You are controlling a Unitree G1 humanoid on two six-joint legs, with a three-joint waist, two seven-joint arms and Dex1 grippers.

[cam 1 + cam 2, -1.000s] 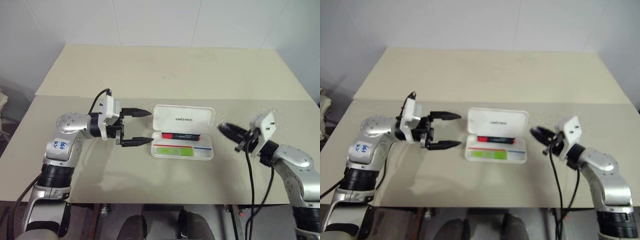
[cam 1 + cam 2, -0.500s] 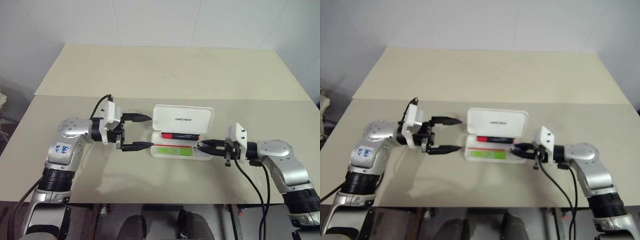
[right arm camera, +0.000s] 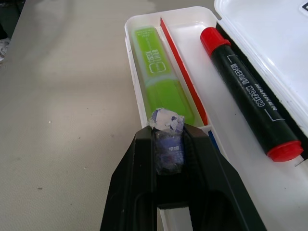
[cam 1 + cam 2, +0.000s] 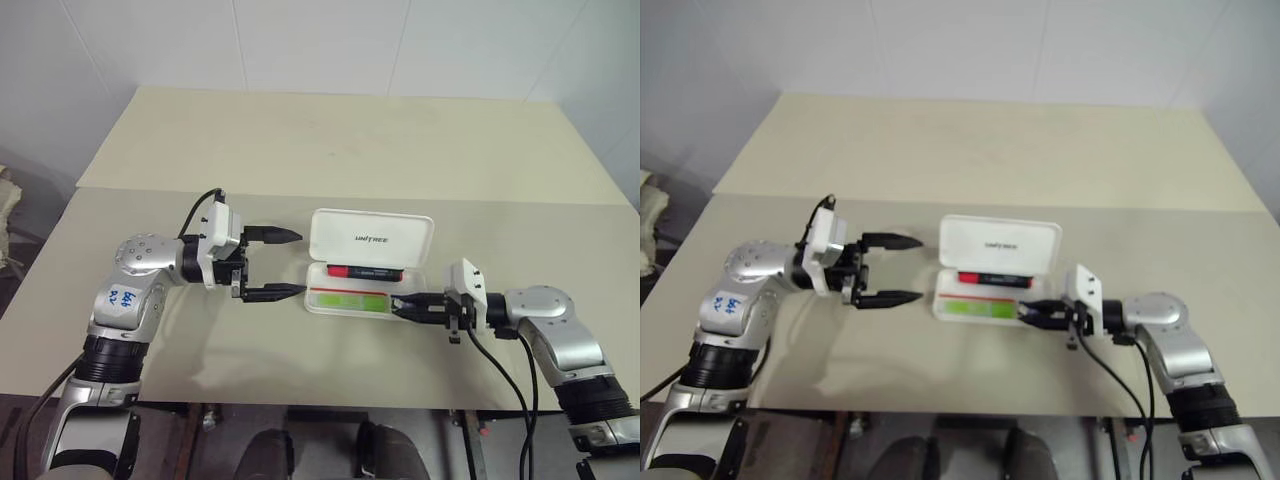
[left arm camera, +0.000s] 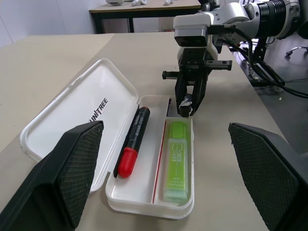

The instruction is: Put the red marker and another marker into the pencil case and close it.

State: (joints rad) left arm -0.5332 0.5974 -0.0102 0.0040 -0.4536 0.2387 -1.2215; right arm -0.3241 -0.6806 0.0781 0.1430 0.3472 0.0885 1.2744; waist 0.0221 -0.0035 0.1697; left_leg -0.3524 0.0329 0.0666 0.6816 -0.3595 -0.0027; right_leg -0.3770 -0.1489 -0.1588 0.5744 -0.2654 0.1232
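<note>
The white pencil case [image 4: 372, 238] lies open in the middle of the table, its lettered lid lying flat at the back. The red marker [image 4: 362, 271] rests in the rear compartment, its red cap toward my left side. The lime-green highlighter [image 4: 348, 300] lies flat in the front compartment. My left gripper [image 4: 300, 262] hovers open and level just left of the case, empty. My right gripper [image 4: 398, 304] is shut, its tip over the case's right front end, just past the highlighter [image 3: 161, 86]. A small bluish-white wad sits between its fingertips [image 3: 144, 144].
The case sits on a beige table [image 4: 300, 150] with a seam running across it behind the case. Bare tabletop lies left, right and in front of the case. The table's front edge is close below both arms. A black cable [image 4: 500, 370] hangs from my right wrist.
My right gripper has swung down and leftward from off the case's right side to its right front end, staying shut. The left arm has held still.
</note>
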